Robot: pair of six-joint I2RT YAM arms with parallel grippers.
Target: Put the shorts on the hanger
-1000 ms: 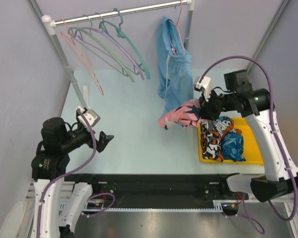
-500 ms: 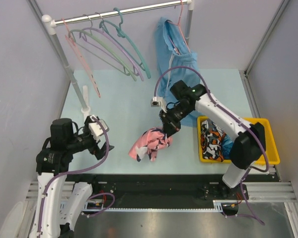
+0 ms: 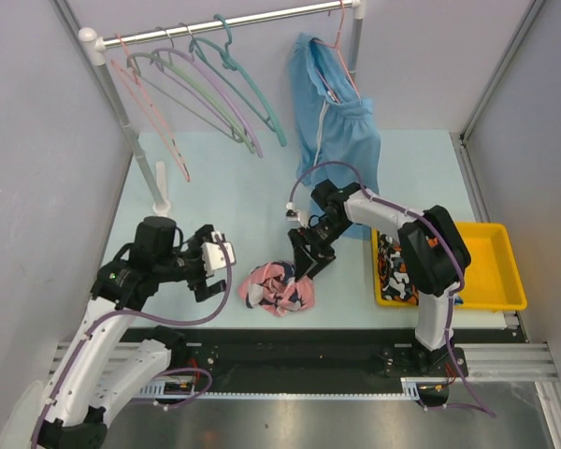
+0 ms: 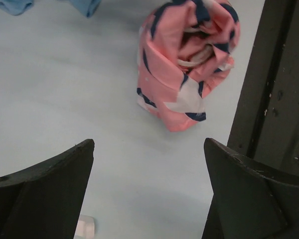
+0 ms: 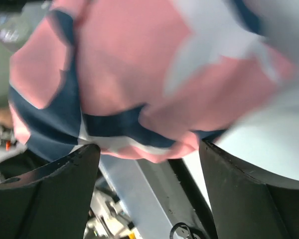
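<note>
The shorts, pink with a navy and white print, lie crumpled on the table near its front edge. They are also in the left wrist view and fill the right wrist view. My right gripper hangs open just right of and above them, the fabric's edge level with its fingertips. To the left of the shorts, my left gripper points at them, open and with nothing in it. The teal hanger hangs on the rail at the back left.
Pink, purple and pale green hangers share the rail with the teal one. Light-blue shorts hang at the rail's right end. At the right stands a yellow tray with patterned clothes. The rack post stands back left.
My right arm swung the shorts from beside the tray down to the table's front middle, then opened and let them go. My left arm moved right toward them.
</note>
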